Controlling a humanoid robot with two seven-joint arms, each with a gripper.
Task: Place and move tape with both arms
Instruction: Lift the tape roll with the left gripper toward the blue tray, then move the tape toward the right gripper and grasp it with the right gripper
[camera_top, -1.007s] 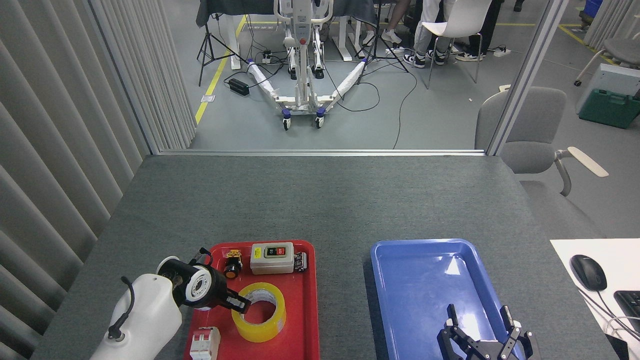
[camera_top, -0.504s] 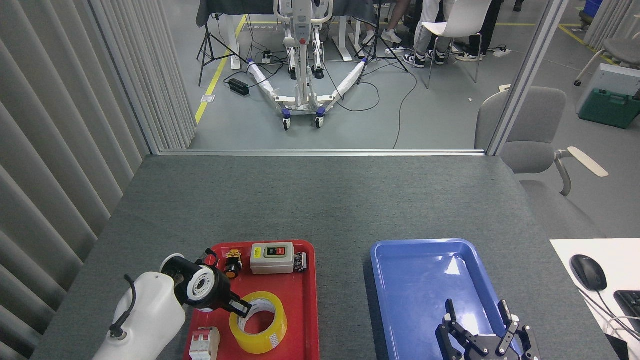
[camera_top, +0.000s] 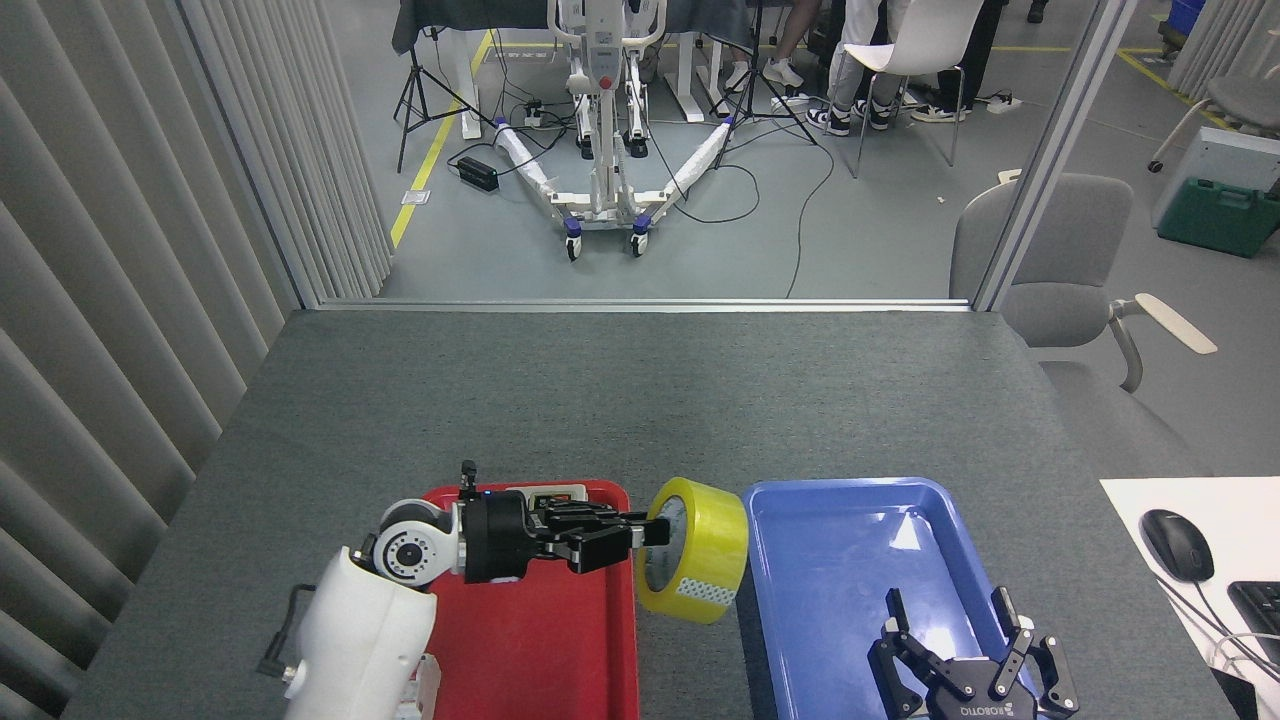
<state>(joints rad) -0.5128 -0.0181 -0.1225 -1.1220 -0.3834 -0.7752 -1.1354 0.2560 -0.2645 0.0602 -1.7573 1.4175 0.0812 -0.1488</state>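
The tape (camera_top: 700, 550), a wide yellow roll with a white core, hangs tilted on its side in the air between the two trays. My left gripper (camera_top: 645, 532) reaches in from the left over the red tray (camera_top: 560, 640) and is shut on the roll's wall, one finger inside the core. My right gripper (camera_top: 955, 620) is held well above the near end of the blue tray (camera_top: 840, 560), fingers spread open and empty, pointing away from me.
A grey switch box (camera_top: 545, 493) peeks out behind my left arm at the red tray's far edge. A white breaker part (camera_top: 428, 690) lies at its near left. A mouse (camera_top: 1176, 545) and keyboard (camera_top: 1262, 605) sit on a white desk at right.
My left gripper has lifted the tape off the red tray and carried it right, to the gap between the trays, turning the roll on edge. The right gripper barely shifted.
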